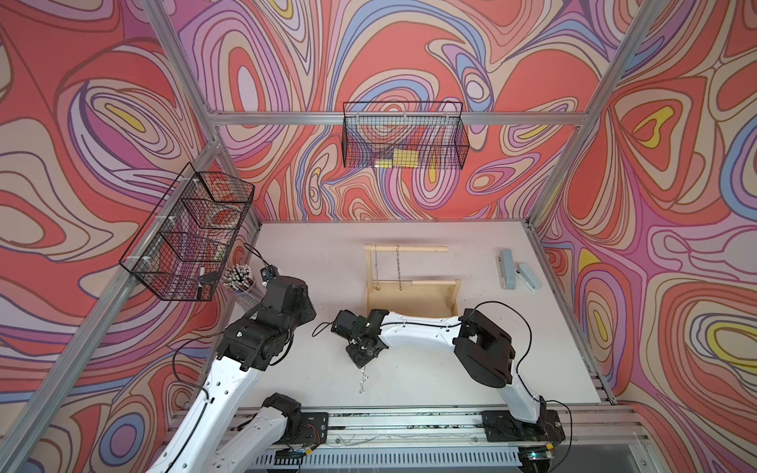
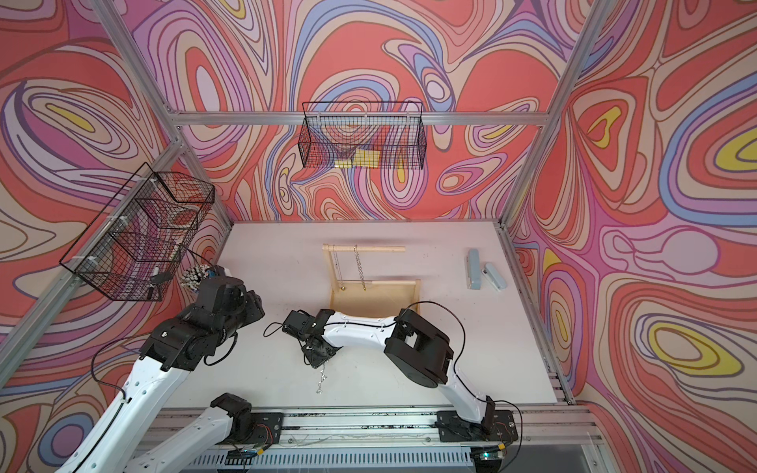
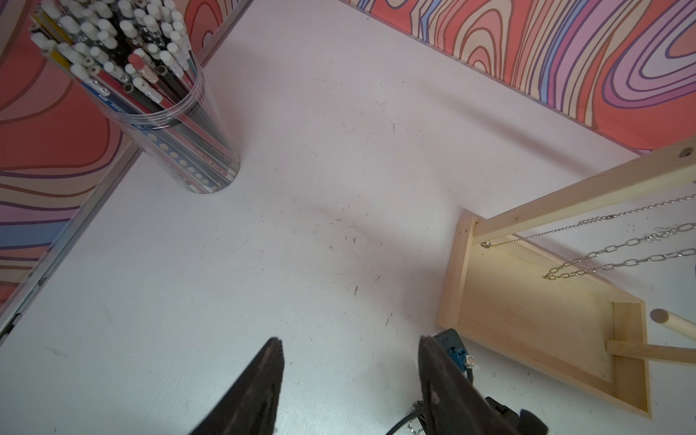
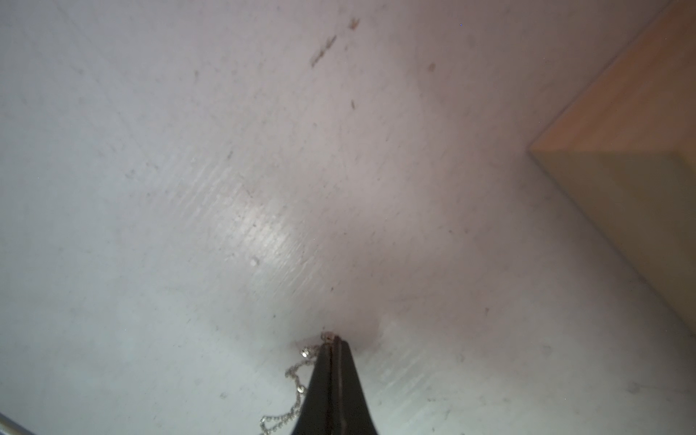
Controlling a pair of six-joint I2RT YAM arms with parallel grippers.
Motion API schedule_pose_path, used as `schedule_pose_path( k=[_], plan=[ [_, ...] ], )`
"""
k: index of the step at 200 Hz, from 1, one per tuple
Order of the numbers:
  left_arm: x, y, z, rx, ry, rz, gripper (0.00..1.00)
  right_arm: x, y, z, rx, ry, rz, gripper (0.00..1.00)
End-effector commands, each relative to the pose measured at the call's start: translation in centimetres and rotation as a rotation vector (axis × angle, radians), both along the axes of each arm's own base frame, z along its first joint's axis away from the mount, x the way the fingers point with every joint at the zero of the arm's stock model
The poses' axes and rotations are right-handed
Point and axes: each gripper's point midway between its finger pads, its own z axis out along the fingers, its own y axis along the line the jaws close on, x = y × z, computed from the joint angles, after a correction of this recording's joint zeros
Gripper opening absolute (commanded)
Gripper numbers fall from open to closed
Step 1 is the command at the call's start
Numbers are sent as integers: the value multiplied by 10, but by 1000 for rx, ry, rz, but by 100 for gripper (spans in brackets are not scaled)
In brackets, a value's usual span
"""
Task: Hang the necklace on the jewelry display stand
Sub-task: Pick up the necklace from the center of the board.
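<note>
Swirl-patterned wall panels in red, pink, lilac, blue and yellow enclose the cell on three sides. Silver aluminium frame profiles cross upper centre. A matte white tabletop fills lower centre, evenly lit.

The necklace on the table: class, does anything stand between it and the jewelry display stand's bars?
Nothing visible blocks the way from the necklace, pinched by the right gripper, to the jewelry display stand. Two chains already hang on its upper bar.

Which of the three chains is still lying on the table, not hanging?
The thin necklace pinched by the right gripper; the other two hang from the jewelry display stand.
</note>
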Motion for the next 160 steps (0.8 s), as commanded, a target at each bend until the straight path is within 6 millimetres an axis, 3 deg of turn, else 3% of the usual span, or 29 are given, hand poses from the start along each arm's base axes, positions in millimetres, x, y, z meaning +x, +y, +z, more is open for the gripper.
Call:
schedule_pose_path(
  k=[1, 96, 143, 160],
  plan=[
    [2, 2, 0, 1, -6, 10, 60, -8, -11, -4, -51, 21, 4, 0],
    [0, 6, -1, -7, -7, 33, 61, 11, -11, 53, -10, -109, -11, 0],
    [-3, 9, -4, -14, 0, 48, 60, 14, -13, 68, 3, -135, -18, 0],
    [-5, 9, -7, -20, 6, 54, 60, 18, -12, 84, 15, -158, -18, 0]
  ],
)
